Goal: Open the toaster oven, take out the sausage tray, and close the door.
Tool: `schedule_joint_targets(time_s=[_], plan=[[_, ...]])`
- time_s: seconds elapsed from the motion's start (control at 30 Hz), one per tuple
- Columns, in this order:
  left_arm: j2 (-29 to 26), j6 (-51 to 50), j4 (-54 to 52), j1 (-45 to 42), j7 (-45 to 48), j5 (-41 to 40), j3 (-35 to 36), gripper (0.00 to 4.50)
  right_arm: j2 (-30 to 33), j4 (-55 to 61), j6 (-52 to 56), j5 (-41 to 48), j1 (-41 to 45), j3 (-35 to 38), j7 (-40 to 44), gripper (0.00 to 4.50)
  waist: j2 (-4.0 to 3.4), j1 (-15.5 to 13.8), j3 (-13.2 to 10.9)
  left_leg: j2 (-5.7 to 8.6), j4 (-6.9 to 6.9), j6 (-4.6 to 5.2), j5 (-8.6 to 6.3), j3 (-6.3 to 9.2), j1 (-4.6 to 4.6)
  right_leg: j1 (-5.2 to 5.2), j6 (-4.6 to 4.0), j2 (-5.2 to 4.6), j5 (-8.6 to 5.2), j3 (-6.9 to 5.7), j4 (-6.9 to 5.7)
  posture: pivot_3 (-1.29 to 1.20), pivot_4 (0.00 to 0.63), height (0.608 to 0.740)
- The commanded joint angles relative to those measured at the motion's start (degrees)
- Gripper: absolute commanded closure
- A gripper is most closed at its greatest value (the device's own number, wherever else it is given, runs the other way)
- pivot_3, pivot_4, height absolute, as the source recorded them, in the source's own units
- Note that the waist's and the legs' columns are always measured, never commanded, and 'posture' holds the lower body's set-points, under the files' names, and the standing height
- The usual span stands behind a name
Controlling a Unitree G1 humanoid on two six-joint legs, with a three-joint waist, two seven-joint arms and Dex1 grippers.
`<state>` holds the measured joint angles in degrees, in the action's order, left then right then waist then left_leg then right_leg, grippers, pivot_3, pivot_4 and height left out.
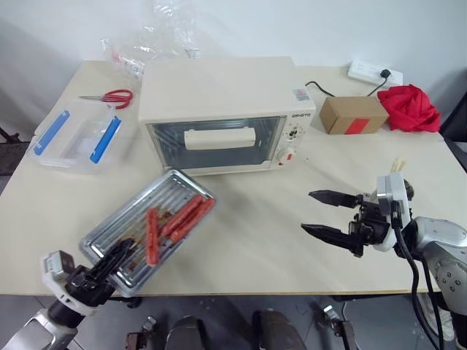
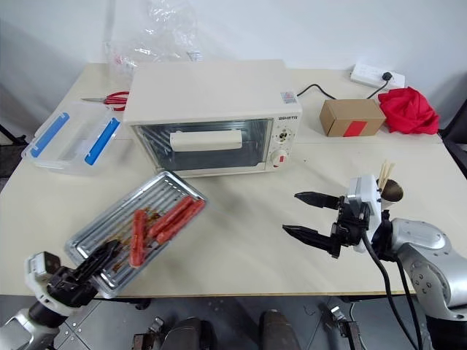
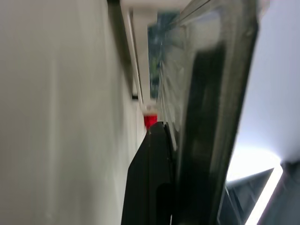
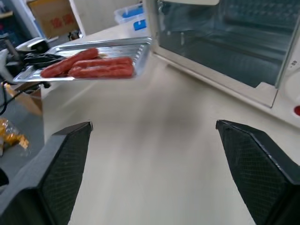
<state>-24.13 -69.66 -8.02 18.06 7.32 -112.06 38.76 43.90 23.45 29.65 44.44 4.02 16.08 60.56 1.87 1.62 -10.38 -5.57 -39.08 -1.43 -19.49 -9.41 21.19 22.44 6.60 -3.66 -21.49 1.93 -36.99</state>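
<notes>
Head views: boxy cream toaster oven [image 1: 226, 109] on pale tabletop [image 1: 277, 240], glass door [image 1: 215, 142] shut. Shallow ribbed silver sausage tray [image 1: 146, 226] lies ahead of it, near corner clamped in the left pincer [image 1: 109, 264].
Left wrist view: black fingers [image 3: 150, 178] closed against the tray rim.
Right wrist view: right pincer [image 4: 152, 154] spread wide, empty; tray well apart.

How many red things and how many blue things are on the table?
Red sausages: 3
Red-handled scissors: 1
Red cloth: 1
Blue clips on the clear box: 2
Total: 7
</notes>
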Motion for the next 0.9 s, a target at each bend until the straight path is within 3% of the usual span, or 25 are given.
schedule_joint_targets(time_s=[0.03, 0.2, 0.4, 0.57, 0.9], plan=[[-2.6, -1.7, 1.8, -2.9, 0.6, -0.9, -5.0, 4.5, 1.3, 3.5, -3.4, -1.4, -3.3, 3.0, 0.9, 0.04, -0.03, -0.1, 0.0, 0.0, 0.0, 0.0, 0.0, 0.0, 0.0, 0.0, 0.0, 0.0, 0.0, 0.0, 0.0, 0.0, 0.15, 0.74], [-6.2, -3.5, 8.0, -13.3, -5.4, -0.9, -15.2, 4.5, 1.0, 7.4, -4.7, -1.7, -9.7, 7.2, -0.5, 0.04, -0.32, -0.6, 0.0, 0.08, -0.03, 0.03, 0.02, 0.11, -0.02, -0.07, 0.01, -0.04, 0.0, -0.03, -0.04, 0.0, 0.15, 0.74], [-10.4, -9.3, 17.4, -25.3, -6.4, -0.9, -25.0, 4.5, 0.4, 13.9, -10.3, -2.4, -18.6, 14.5, 1.7, 0.04, -0.64, -1.8, 0.1, 0.34, -0.06, 0.16, 0.1, 0.06, -0.06, -0.09, 0.13, -0.22, 0.07, 0.0, -0.1, 0.0, 0.15, 0.74], [-13.1, -12.3, 23.2, -32.2, -7.5, -0.9, -31.9, 4.5, -2.7, 16.4, -16.0, -4.5, -26.4, 16.0, 3.2, 0.04, -0.79, -2.7, 0.2, 0.56, -0.1, 0.31, 0.21, 0.21, -0.13, -0.23, 0.16, -0.39, 0.08, -0.06, -0.16, 0.0, 0.15, 0.74], [-11.0, -11.1, 26.8, -40.7, -12.4, -0.3, -40.9, 4.5, -4.2, 17.6, -18.7, -5.8, -30.9, 15.8, 0.5, 0.04, -1.04, -3.1, 0.3, 1.32, -0.02, 0.67, 0.23, 0.63, -0.82, -1.44, 0.26, -1.34, 0.15, -0.29, 0.2, 0.0, 0.15, 0.74]])
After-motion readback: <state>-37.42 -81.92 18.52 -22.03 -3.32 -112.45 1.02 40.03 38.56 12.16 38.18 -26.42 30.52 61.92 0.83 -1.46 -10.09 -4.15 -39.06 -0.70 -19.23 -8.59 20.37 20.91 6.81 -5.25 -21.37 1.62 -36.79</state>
